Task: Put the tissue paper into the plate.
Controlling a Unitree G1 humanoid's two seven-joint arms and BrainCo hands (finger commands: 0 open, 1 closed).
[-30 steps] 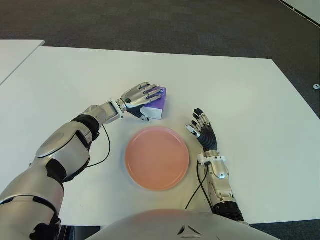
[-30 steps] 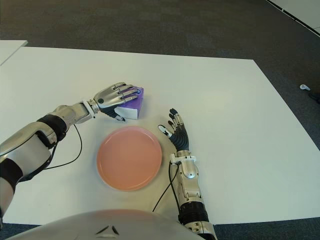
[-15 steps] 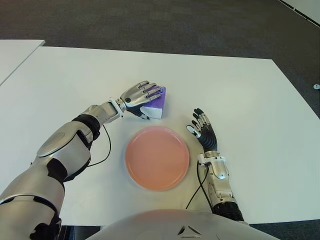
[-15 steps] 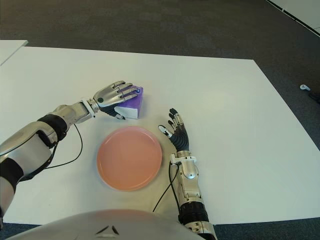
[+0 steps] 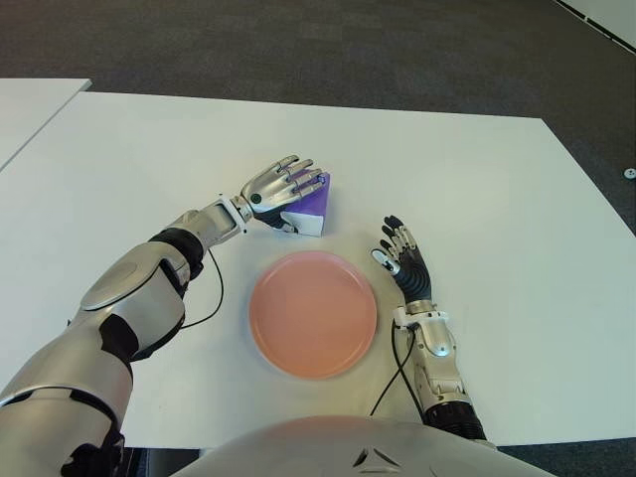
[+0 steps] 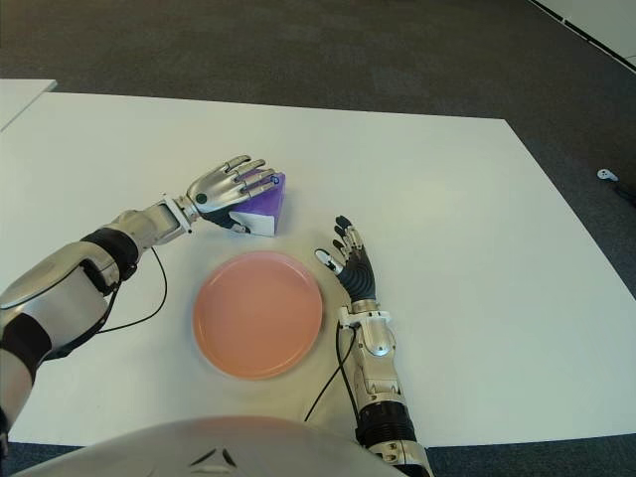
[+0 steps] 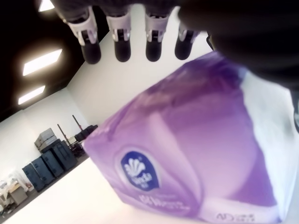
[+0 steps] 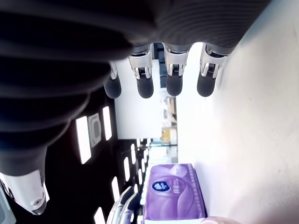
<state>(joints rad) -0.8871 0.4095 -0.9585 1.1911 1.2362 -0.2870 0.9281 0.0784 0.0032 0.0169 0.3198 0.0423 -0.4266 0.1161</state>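
The left arm reaches forward across its own front, the left hand (image 5: pixel 278 189) held palm-down with fingers (image 7: pixel 120 46) straightened and fanned out — gripping nothing — while the right hand (image 5: pixel 402 263) is held above the table close to the body, palm turned sideways toward the plate, forearm pointing ahead, fingers (image 8: pixel 174 79) relaxed and extended.

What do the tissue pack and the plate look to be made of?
Tissue pack: likely a soft glossy plastic wrap, purple and white, with printed logo and rounded edges; the left hand sits over it. Plate: smooth matte pink, uniform colour, probably plastic or glazed ceramic; cannot tell which.
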